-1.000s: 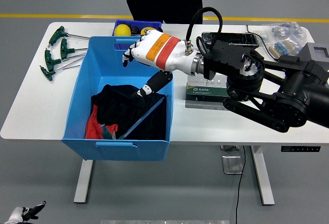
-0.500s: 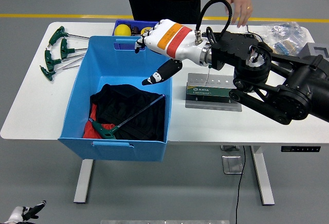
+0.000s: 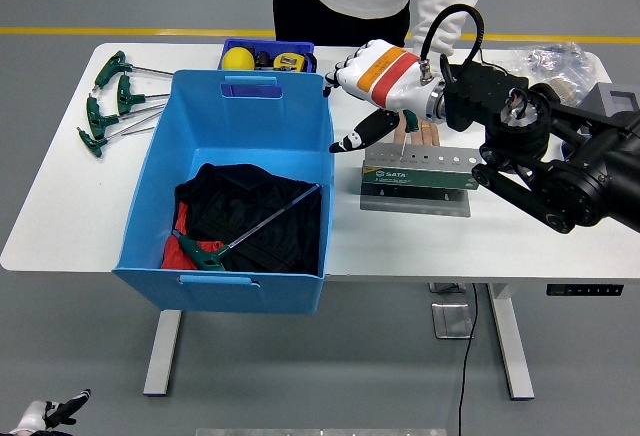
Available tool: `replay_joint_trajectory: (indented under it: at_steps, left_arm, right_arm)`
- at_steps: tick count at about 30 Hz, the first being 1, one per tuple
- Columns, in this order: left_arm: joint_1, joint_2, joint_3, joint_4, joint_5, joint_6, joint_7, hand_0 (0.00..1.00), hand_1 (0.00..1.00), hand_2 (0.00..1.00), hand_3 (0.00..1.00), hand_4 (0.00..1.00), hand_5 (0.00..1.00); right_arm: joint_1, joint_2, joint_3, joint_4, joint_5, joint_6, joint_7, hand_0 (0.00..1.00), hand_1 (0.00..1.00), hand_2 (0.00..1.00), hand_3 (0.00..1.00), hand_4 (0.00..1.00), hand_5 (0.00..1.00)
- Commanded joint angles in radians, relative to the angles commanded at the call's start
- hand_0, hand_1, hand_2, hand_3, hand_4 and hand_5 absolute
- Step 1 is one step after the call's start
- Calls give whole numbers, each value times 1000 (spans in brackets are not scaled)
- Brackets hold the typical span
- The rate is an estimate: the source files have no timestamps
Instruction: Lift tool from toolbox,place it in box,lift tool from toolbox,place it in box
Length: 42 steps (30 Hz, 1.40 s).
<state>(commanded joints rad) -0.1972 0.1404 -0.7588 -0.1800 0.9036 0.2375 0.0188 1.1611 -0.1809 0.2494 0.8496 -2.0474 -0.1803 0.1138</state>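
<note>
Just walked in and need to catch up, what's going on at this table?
The right hand hovers open and empty between the blue bin and the green toolbox. One T-handle wrench lies in the bin on dark cloth. A person's hand rests at the toolbox. More wrenches lie at the table's left.

A small dark-blue plastic tray [image 3: 236,46] holding a yellow ball [image 3: 238,59] sits far back on the white tabletop [image 3: 60,206]; a clear plastic bag [image 3: 551,61] lies at the right.
</note>
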Motion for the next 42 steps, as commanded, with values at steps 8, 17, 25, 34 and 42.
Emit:
replay_joint_trajectory:
  at_steps: [8, 17, 25, 34, 42]
  left_arm:
    - [-5, -3, 2, 0, 2, -2, 3, 588, 511, 662, 702, 743, 720]
    - [-11, -5, 5, 0, -3, -2, 2, 591, 509, 662, 702, 743, 719]
    - [-16, -6, 5, 0, -1, -2, 3, 591, 509, 662, 702, 743, 719]
    - [-30, -6, 16, 0, -9, -1, 2, 579, 505, 662, 703, 745, 718]
    - [-39, -6, 24, 0, -16, 4, -1, 569, 504, 661, 702, 746, 717]
  right_arm:
    - [-1, 21, -59, -124, 16, -22, 15, 609, 619, 689, 612, 998, 828]
    - [6, 36, -127, -173, 33, -39, 31, 617, 616, 683, 528, 998, 842]
    - [13, 57, -164, -195, 38, -46, 42, 618, 617, 677, 514, 998, 842]
    - [18, 76, -196, -280, 58, -41, 51, 619, 586, 625, 494, 998, 844]
    - [19, 88, -231, -338, 88, -28, 58, 616, 572, 605, 474, 998, 841]
